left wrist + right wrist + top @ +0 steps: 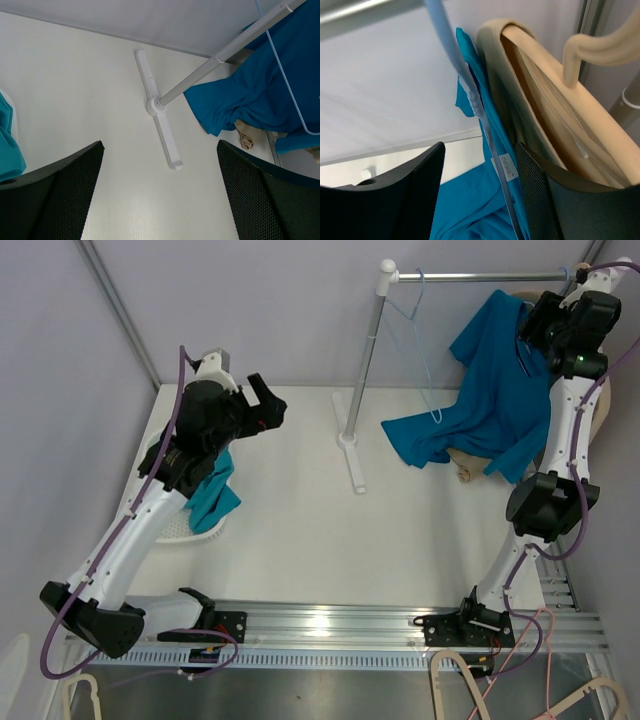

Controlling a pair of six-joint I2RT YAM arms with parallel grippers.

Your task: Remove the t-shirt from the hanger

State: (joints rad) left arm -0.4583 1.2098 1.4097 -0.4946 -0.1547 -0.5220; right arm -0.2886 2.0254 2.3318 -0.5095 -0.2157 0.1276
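A blue t-shirt (495,395) hangs from the right end of the rack rod (480,277), its lower part draped onto the table. In the right wrist view its collar (492,135) runs along a light-blue hanger arm (470,95). My right gripper (532,330) is raised at the collar. Its jaws are open, and the hanger arm and collar pass between the fingers (480,155). My left gripper (266,403) is open and empty above the left of the table, apart from the shirt (260,95).
An empty light-blue wire hanger (425,350) hangs near the left end of the rod. The rack pole (368,365) and its white foot (351,440) stand mid-table. A beige hanger (600,45) with beige cloth (545,100) hangs just right of the shirt. A white basket (190,532) with teal cloth (212,495) sits at left.
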